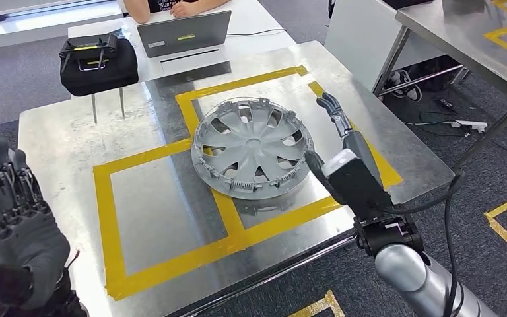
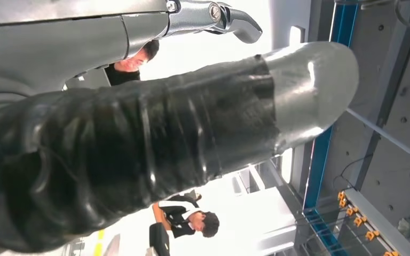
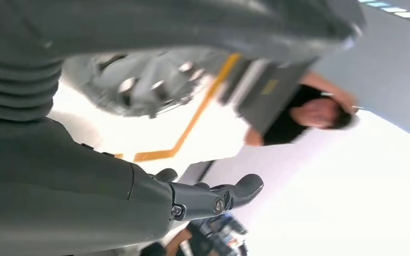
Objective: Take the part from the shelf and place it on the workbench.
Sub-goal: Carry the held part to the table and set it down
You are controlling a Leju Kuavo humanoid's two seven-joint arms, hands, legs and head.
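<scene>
Now the silver plastic wheel cover (image 1: 251,146) lies flat on the shiny metal tabletop (image 1: 66,142), just left of the right hand (image 1: 343,148), whose fingers are spread, holding nothing. Well apart, the left hand (image 1: 10,218) is raised, open and empty.

silver hubcap (image 1: 251,146) flat on metal tabletop (image 1: 59,142) across yellow tape lines (image 1: 171,261), right hand (image 1: 340,142) just beside its right rim, fingers extended, holding nothing, left hand (image 1: 6,211) raised at lower left, empty, black bag (image 1: 98,63) and laptop (image 1: 185,33) behind
</scene>
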